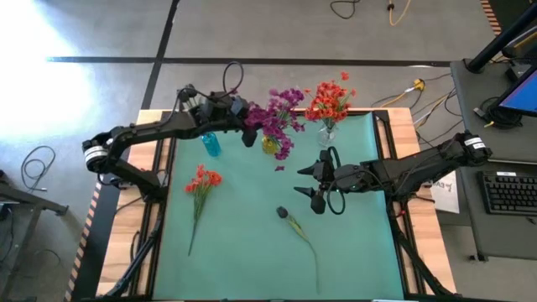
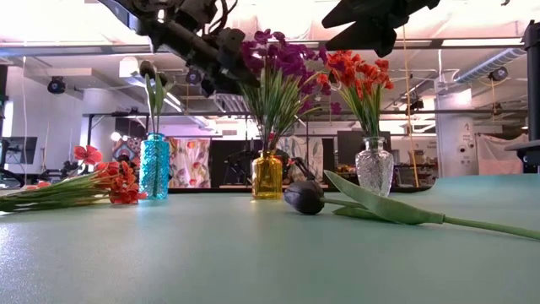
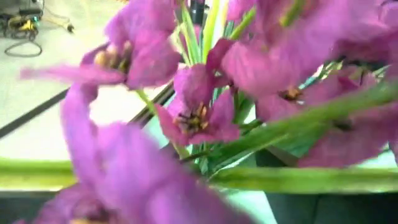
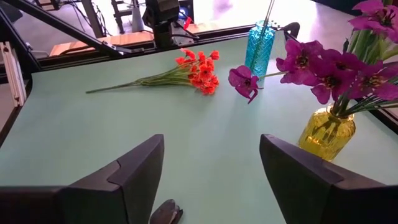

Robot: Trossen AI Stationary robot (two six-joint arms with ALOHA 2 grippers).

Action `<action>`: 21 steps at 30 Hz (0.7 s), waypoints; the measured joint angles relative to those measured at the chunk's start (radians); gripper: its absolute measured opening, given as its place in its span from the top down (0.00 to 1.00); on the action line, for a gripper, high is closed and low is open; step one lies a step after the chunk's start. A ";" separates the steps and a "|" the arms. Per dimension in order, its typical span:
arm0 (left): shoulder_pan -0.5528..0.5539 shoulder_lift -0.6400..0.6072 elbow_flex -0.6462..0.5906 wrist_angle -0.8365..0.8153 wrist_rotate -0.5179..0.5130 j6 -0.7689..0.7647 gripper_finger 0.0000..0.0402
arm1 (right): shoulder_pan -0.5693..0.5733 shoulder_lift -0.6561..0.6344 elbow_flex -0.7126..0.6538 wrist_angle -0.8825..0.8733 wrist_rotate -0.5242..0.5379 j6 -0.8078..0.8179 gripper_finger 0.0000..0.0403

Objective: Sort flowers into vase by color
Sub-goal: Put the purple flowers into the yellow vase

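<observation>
Fig.: Dark-bud flower (image 1: 298, 228) awaits pickup; right end effector (image 1: 318, 184) nearest.
We see its fingers apart, empty, w/ the bud just beside them twd the counter's (image 1: 243, 252) front, stem running away front-right. Left end effector (image 1: 249, 127) at purple blooms (image 1: 281, 117) in yellow vase (image 2: 267, 176); we can't tell its grip.

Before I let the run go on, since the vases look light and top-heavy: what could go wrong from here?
The left gripper sits in the purple flowers above the yellow vase; pulling away could snag stems and tip it. The right gripper, open, hangs above the dark-budded flower on the mat; its thin stem could slip from a grasp. The clear vase of orange-red flowers stands close by and could be knocked.
</observation>
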State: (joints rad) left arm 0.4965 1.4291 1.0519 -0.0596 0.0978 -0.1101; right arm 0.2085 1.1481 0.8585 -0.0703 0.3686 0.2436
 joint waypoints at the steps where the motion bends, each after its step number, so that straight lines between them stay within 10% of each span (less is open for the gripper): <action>1: 0.000 -0.010 0.000 -0.021 0.000 0.000 0.49 | 0.000 0.000 0.000 0.000 0.000 0.000 0.36; 21: -0.005 -0.157 0.000 -0.205 -0.002 -0.032 0.16 | 0.000 0.000 0.000 -0.007 -0.001 0.011 0.34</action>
State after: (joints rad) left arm 0.4918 1.2724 1.0519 -0.2644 0.0959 -0.1425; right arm 0.2085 1.1481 0.8581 -0.0776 0.3676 0.2543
